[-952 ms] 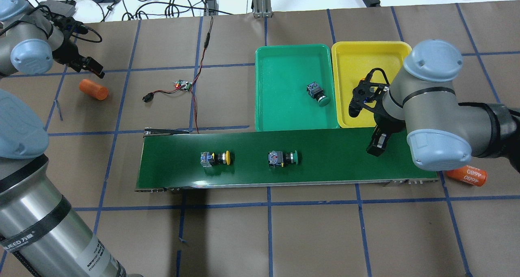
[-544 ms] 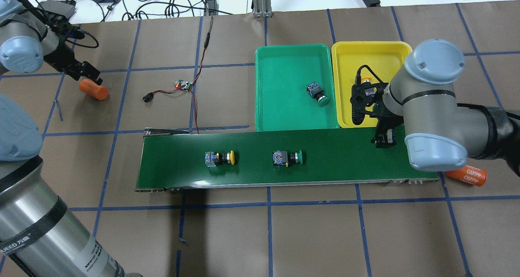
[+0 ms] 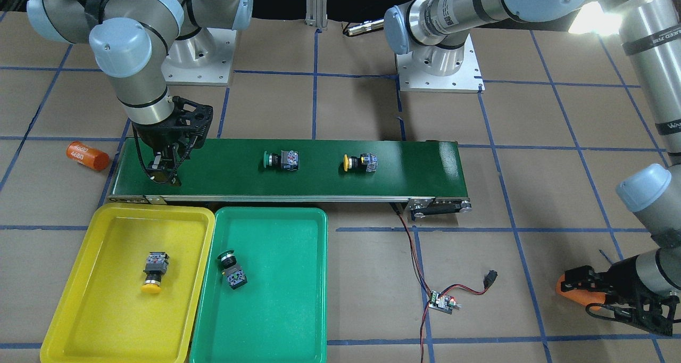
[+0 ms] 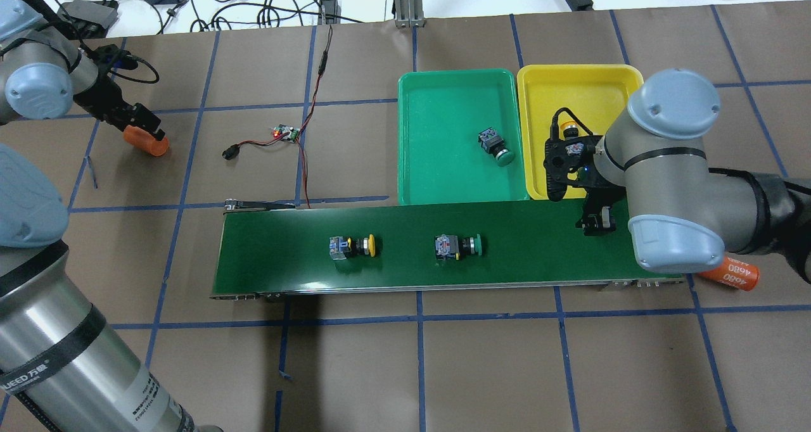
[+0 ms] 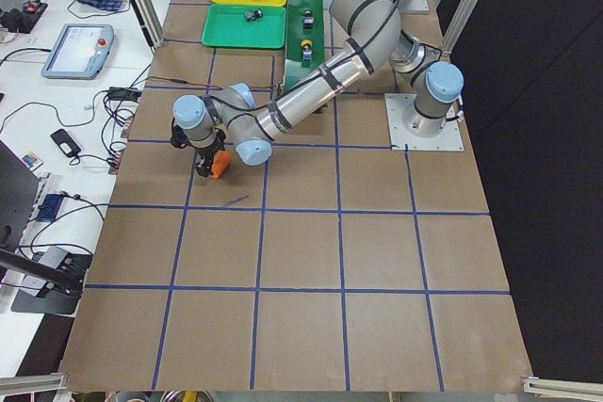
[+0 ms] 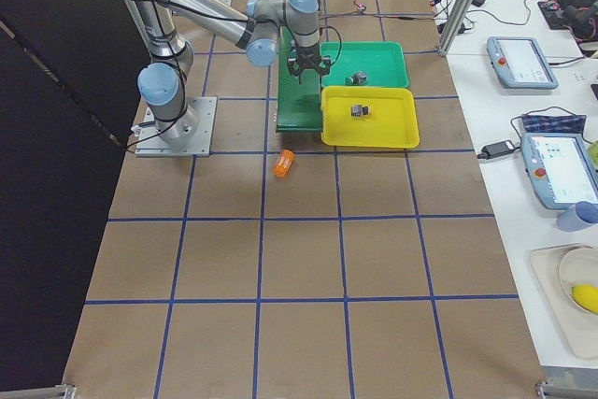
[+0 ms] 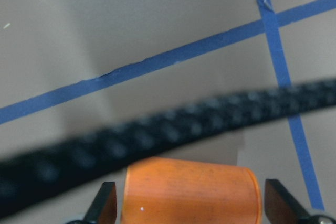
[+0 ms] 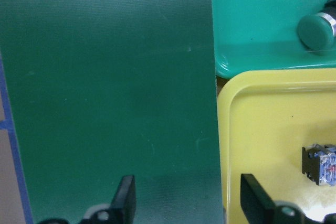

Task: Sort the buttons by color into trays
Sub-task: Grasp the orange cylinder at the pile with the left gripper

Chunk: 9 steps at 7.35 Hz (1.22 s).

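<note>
A yellow button (image 4: pixel 355 246) and a green button (image 4: pixel 457 246) lie on the dark green belt (image 4: pixel 538 254). A second green button (image 4: pixel 495 146) lies in the green tray (image 4: pixel 443 90). A second yellow button (image 3: pixel 153 271) lies in the yellow tray (image 3: pixel 106 320). My right gripper (image 4: pixel 595 223) is open and empty, above the belt's end next to the yellow tray (image 8: pixel 252 129). My left gripper (image 4: pixel 147 130) is open at the far left, its fingers (image 7: pixel 105 205) on either side of an orange cylinder (image 7: pixel 191 190), with small gaps.
A second orange cylinder (image 4: pixel 728 273) lies on the table off the belt's right end. A small circuit board (image 4: pixel 285 132) with red and black wires lies left of the green tray. Blue tape lines mark the brown table cover.
The two buttons on the belt have moved right, toward the trays. My left gripper has come down around the orange cylinder. My right gripper has shifted slightly over the belt's end.
</note>
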Available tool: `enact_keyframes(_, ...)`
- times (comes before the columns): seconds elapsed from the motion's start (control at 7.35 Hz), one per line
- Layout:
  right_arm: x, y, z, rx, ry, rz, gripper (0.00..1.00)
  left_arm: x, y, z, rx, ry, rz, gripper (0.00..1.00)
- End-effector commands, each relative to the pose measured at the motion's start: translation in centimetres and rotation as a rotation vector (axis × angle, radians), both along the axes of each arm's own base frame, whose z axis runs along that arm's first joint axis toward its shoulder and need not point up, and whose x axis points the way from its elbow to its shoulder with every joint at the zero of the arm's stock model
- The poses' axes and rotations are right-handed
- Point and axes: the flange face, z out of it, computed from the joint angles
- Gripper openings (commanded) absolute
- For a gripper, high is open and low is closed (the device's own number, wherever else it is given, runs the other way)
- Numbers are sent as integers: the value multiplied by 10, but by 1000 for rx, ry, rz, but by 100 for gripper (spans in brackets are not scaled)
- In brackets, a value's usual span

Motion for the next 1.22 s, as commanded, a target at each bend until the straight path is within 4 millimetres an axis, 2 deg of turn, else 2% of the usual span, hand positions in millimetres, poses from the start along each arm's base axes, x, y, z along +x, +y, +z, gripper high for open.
enact_keyframes(0.0,0,1,-1,2,0,-1,75,0,11,-16,35,13,11,70)
enact_keyframes(0.14,0,0,0,0,3,3,75,-1,14,-8,33,2,21,25)
enact_keyframes(0.27,0,0,0,0,3,3,75,-3,16,2,32,6,32,16)
enact_keyframes(0.41,0,1,-1,2,0,-3,75,-17,22,21,60,18,85,16)
enact_keyframes(0.54,0,0,0,0,0,-3,75,-38,38,56,114,33,193,16)
enact_keyframes(0.68,-1,-1,1,-4,3,0,75,-72,59,93,117,73,254,16)
enact_keyframes(0.82,-1,-1,1,-4,6,1,75,-102,83,117,113,66,292,16)
enact_keyframes(0.95,-1,-1,1,-4,4,-3,75,-139,116,134,121,62,321,16)
enact_keyframes(1.09,-2,-1,1,-6,4,-9,75,-185,151,139,150,61,394,16)
